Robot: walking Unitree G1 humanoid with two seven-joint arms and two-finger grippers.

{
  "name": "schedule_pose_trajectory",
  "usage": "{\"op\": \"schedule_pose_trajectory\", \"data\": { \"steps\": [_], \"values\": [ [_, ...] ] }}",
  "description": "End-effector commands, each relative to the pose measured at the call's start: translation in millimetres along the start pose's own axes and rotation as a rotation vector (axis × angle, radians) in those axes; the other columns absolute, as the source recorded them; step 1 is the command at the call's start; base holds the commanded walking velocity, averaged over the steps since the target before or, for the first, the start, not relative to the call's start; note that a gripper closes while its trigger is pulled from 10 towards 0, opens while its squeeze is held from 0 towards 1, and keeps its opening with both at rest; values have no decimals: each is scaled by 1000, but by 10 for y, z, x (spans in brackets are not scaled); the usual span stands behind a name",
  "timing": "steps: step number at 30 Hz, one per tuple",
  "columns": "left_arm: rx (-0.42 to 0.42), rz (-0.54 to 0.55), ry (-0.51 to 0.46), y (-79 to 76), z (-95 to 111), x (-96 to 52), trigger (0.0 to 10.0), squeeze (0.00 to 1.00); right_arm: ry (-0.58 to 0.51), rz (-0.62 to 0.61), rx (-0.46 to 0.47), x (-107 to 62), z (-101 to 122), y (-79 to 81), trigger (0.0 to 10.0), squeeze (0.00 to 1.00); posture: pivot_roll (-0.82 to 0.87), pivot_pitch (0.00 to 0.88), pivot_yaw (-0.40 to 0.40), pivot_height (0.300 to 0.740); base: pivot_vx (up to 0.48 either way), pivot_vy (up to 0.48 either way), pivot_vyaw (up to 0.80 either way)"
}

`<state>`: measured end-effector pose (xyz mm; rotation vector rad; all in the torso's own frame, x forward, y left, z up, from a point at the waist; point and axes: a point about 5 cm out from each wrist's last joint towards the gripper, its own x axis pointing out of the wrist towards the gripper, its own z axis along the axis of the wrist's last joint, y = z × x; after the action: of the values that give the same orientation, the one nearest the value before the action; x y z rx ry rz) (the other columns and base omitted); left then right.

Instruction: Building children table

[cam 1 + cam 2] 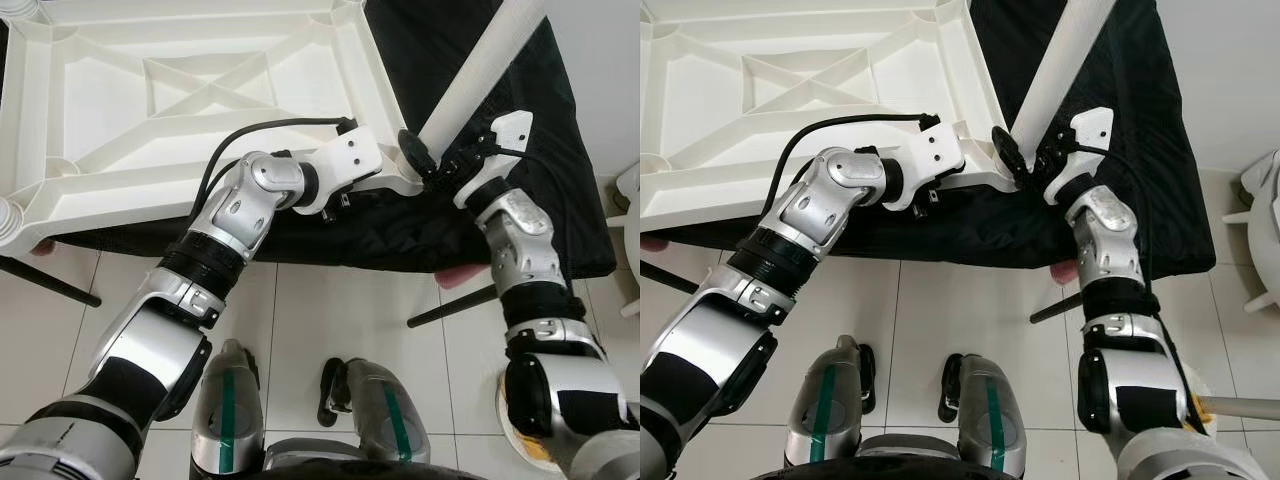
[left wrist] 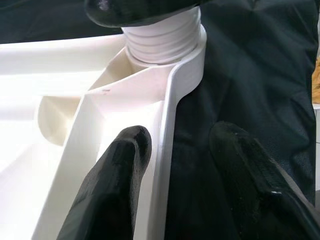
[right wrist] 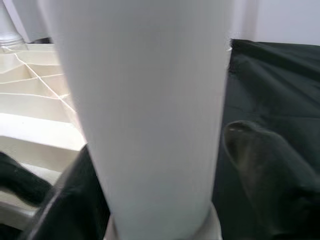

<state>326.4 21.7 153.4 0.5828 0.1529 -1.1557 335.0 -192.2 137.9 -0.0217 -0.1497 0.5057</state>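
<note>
The white leg (image 1: 480, 72) runs off the top edge, the upturned tabletop (image 1: 150, 90) is cropped at left, and the leg's threaded end (image 2: 162, 42) sits half hidden behind a black finger (image 2: 140, 10)

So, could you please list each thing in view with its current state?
Tabletop: upside down on the black cloth, ribs facing up.
Table leg: tilted, threaded end seated in the corner socket.
Left claw: open, straddling the tabletop's rim.
Right claw: open around the table leg.
Black cloth: spread under the tabletop.

The right end effector (image 3: 150, 200) is open around the white table leg (image 3: 145, 100) above black cloth (image 3: 270, 85).
</note>
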Motion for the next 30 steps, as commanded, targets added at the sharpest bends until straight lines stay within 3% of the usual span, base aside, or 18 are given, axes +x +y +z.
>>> {"op": "schedule_pose_trajectory", "data": {
  "steps": [1, 7, 8, 10, 11, 30],
  "values": [
    [9, -21, 5, -13, 10, 34, 10000, 0, -4, -3, 3, -34, 0, -55, 0, 0, 36, 28, -68, 740, 0, 0, 0],
    [9, -20, 4, -12, 18, 31, 10000, 0, 7, 30, 25, -25, -61, 34, 0, 0, 39, 32, -71, 740, 0, 0, 0],
    [9, -20, 4, -12, 19, 30, 10000, 0, 7, 31, 31, -24, -71, 52, 627, 0, 40, 34, -70, 740, 0, 0, 0],
    [9, -20, 4, -12, 19, 30, 10000, 0, 7, 35, 38, -21, -82, 66, 627, 0, 40, 34, -70, 740, 0, 0, 0],
    [9, -21, 3, -15, 20, 29, 10000, 0, 7, 31, 45, -18, -95, 95, 10000, 0, 39, 36, -70, 740, 0, 0, 0],
    [16, -57, 11, -74, -6, 20, 10000, 0, -67, -128, 125, 35, -114, 533, 10000, 0, 35, 52, -63, 740, 0, 0, 0]
  ]
}}
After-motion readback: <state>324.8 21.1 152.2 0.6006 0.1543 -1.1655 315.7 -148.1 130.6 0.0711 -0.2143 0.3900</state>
